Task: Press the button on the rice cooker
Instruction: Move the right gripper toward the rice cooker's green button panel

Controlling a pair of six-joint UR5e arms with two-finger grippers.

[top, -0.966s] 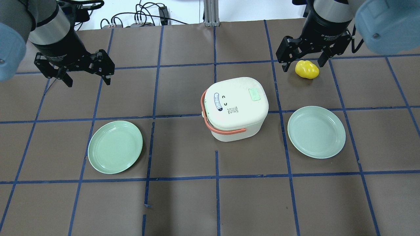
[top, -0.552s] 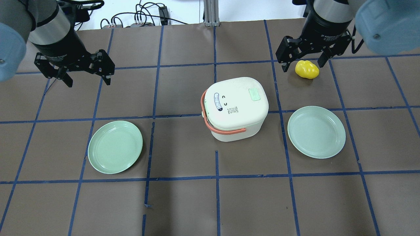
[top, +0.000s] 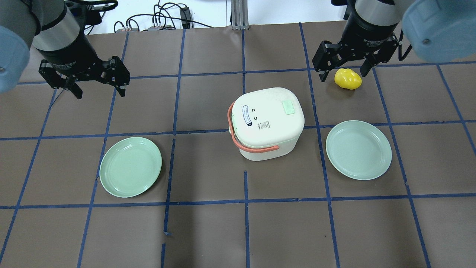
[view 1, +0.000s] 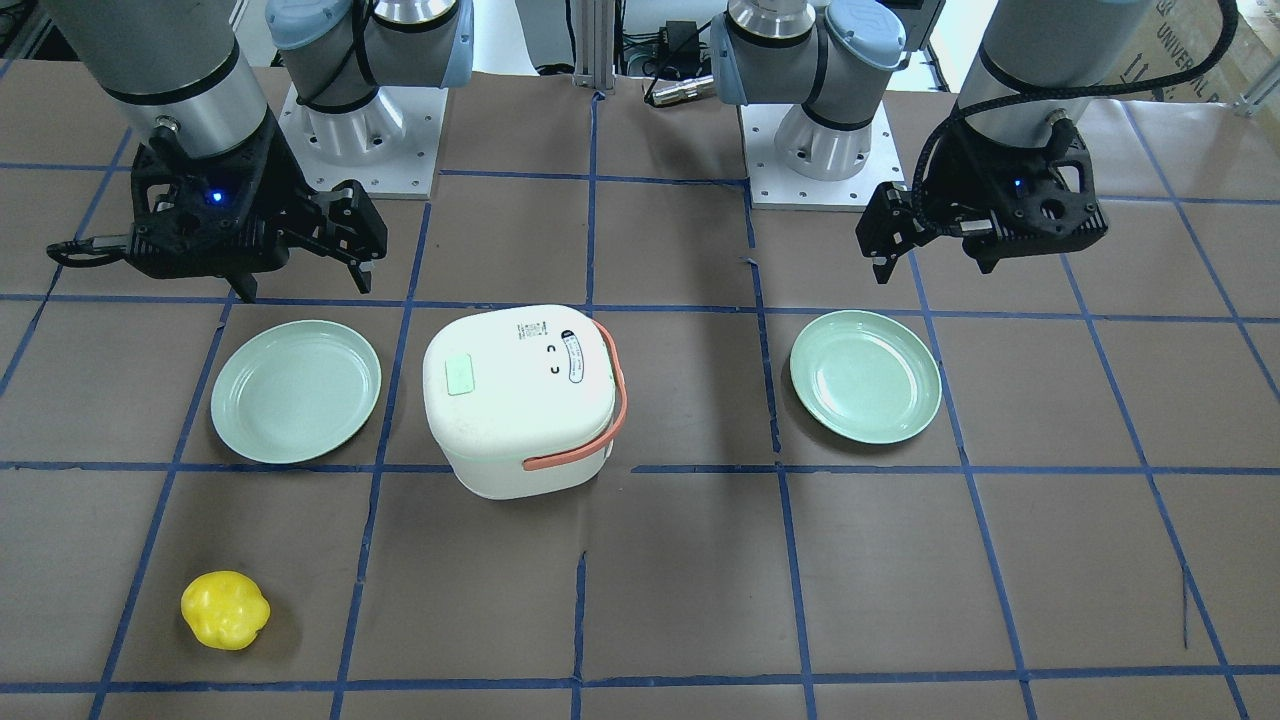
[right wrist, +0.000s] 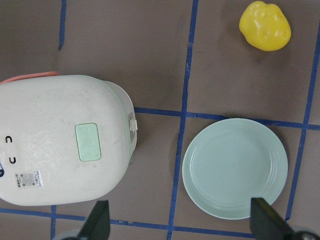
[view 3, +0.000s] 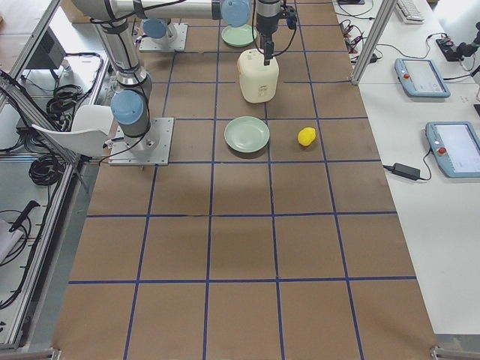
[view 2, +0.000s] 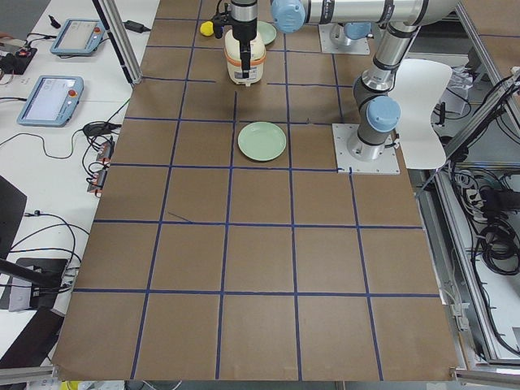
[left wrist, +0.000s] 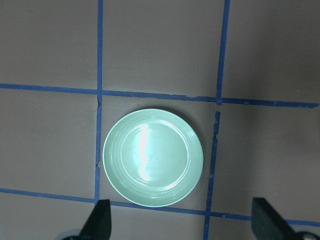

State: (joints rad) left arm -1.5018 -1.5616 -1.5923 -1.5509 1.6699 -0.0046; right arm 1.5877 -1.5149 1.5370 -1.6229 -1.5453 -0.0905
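Observation:
The white rice cooker (top: 266, 124) with an orange handle stands at the table's middle, lid shut. A pale green button (top: 288, 107) sits on its lid, also in the front view (view 1: 460, 379) and the right wrist view (right wrist: 88, 142). My right gripper (top: 343, 70) is open and empty, hanging high above the table to the cooker's right. My left gripper (top: 100, 87) is open and empty, high over the left side, far from the cooker. Neither gripper touches anything.
A green plate (top: 130, 166) lies left of the cooker, and it shows in the left wrist view (left wrist: 152, 157). A second green plate (top: 358, 149) lies right of the cooker. A yellow toy pepper (top: 347, 79) lies at the far right.
My right gripper has not moved. The left arm and the objects have not moved.

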